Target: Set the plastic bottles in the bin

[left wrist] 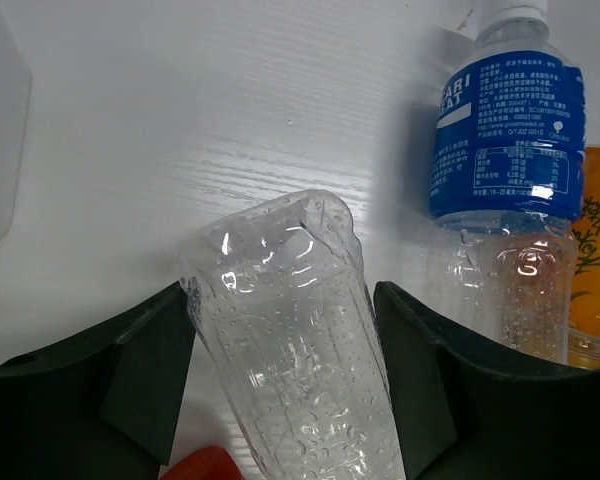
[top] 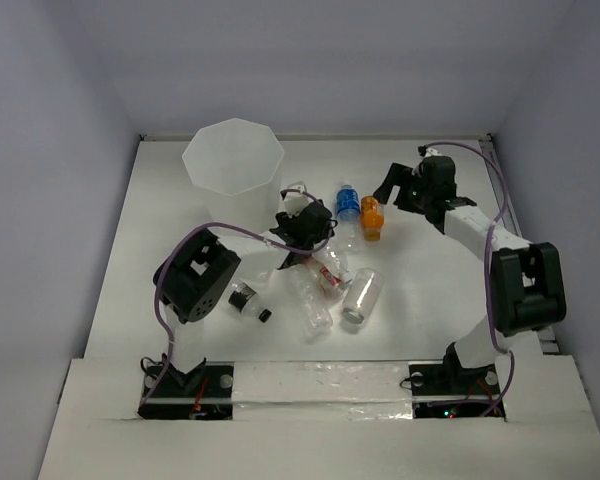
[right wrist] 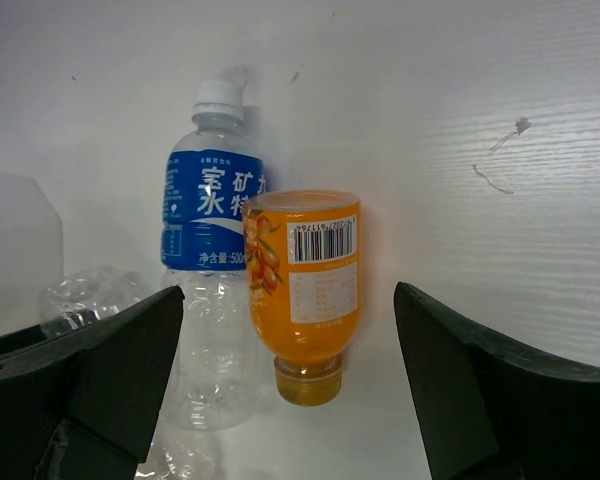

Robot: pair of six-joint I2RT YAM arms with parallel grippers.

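My left gripper [left wrist: 278, 300] is straddling a clear crumpled plastic bottle [left wrist: 290, 340] lying on the white table [left wrist: 230, 120]. Both fingers are sitting right at its sides, and I cannot tell whether they are pressing it. The tall translucent white many-sided bin [top: 242, 200] is standing close by, to the far left. My right gripper [right wrist: 288, 300] is hanging wide open around a stubby orange bottle [right wrist: 305, 280], apart from both fingers, beside a blue-labelled clear bottle [right wrist: 212, 220].

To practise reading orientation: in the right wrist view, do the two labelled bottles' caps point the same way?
No; the blue-labelled bottle has its cap at the top, the orange bottle at the bottom.
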